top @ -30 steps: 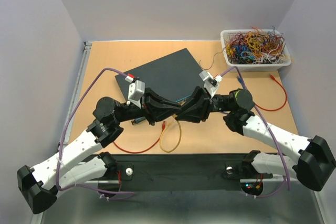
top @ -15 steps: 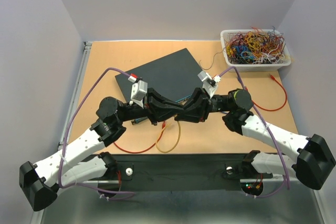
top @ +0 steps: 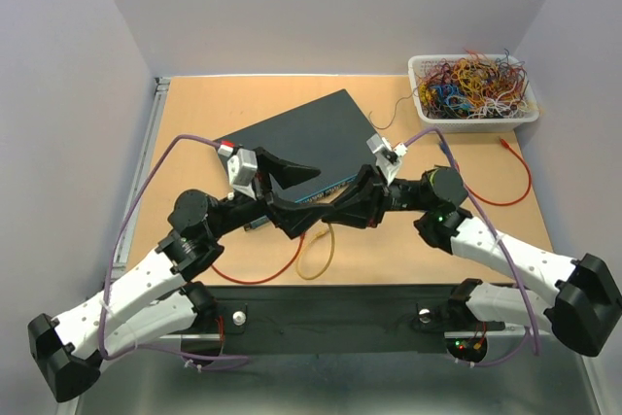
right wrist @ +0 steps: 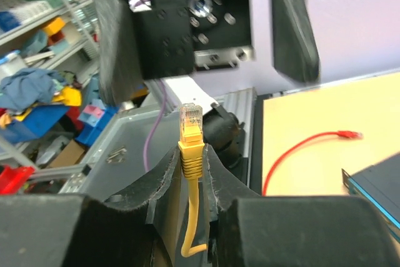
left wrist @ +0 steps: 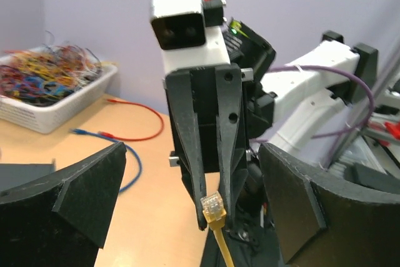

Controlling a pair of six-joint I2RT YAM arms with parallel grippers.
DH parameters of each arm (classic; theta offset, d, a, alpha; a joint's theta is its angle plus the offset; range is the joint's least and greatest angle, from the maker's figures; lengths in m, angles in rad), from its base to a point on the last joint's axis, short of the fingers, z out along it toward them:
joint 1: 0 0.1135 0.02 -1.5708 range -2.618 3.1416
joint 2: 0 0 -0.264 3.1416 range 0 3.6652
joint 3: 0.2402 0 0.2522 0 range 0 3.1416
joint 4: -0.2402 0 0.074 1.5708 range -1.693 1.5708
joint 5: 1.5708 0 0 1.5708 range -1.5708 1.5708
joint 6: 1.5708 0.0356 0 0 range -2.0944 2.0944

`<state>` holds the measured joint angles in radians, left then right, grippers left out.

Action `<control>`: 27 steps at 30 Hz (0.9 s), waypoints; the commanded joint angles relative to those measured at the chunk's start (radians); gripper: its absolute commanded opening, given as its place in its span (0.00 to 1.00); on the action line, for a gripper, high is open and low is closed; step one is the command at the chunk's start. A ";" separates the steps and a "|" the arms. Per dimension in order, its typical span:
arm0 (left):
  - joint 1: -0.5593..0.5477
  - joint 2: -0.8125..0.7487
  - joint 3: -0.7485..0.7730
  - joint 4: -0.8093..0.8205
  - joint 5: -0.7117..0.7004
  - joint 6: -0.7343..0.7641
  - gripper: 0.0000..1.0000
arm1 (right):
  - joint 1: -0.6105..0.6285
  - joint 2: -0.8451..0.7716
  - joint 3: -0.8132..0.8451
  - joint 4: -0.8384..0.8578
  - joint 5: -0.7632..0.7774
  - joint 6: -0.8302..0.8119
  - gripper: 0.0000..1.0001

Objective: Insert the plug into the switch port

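Plug [right wrist: 190, 123]: yellow, clamped tip-up in the right claw [right wrist: 192, 154].
Left claw [left wrist: 192, 186]: spread wide, holding nothing, facing the plug.
Port [top: 326, 191]: in the row on the near face of the dark box [top: 311, 128], well below both claws.
Method: turn tip toward row, square up, push straight.

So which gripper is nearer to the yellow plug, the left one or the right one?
Right. The right gripper is shut on the yellow plug, pinching it just below the connector. The left gripper is open and faces the plug without touching it.
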<state>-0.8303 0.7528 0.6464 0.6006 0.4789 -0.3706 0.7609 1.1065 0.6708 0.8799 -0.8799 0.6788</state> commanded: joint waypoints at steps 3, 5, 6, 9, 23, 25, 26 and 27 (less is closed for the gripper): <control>-0.004 -0.087 0.038 -0.094 -0.259 0.058 0.99 | 0.009 -0.057 0.042 -0.295 0.136 -0.198 0.01; -0.004 -0.101 0.047 -0.122 -0.346 0.068 0.99 | 0.008 -0.080 0.062 -0.361 0.197 -0.266 0.01; -0.004 -0.102 0.048 -0.143 -0.371 0.070 0.99 | 0.009 -0.085 0.068 -0.398 0.222 -0.287 0.01; -0.004 -0.098 0.059 -0.185 -0.471 0.084 0.99 | 0.017 -0.106 0.098 -0.534 0.300 -0.352 0.00; 0.323 0.154 0.070 -0.216 -0.517 -0.077 0.99 | 0.097 0.025 0.420 -1.116 1.113 -0.561 0.00; 0.374 0.189 0.064 -0.190 -0.484 -0.086 0.99 | 0.135 0.074 0.449 -1.168 1.165 -0.564 0.01; 0.397 0.221 0.058 -0.162 -0.446 -0.102 0.99 | 0.146 0.129 0.464 -1.174 1.182 -0.561 0.00; 0.446 0.238 0.053 -0.141 -0.428 -0.106 0.98 | 0.155 0.154 0.466 -1.177 1.168 -0.547 0.00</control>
<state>-0.4706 0.9588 0.6945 0.3408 -0.0490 -0.4286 0.8707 1.1648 1.0924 -0.1638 0.1276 0.1619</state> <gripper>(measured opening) 0.985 0.221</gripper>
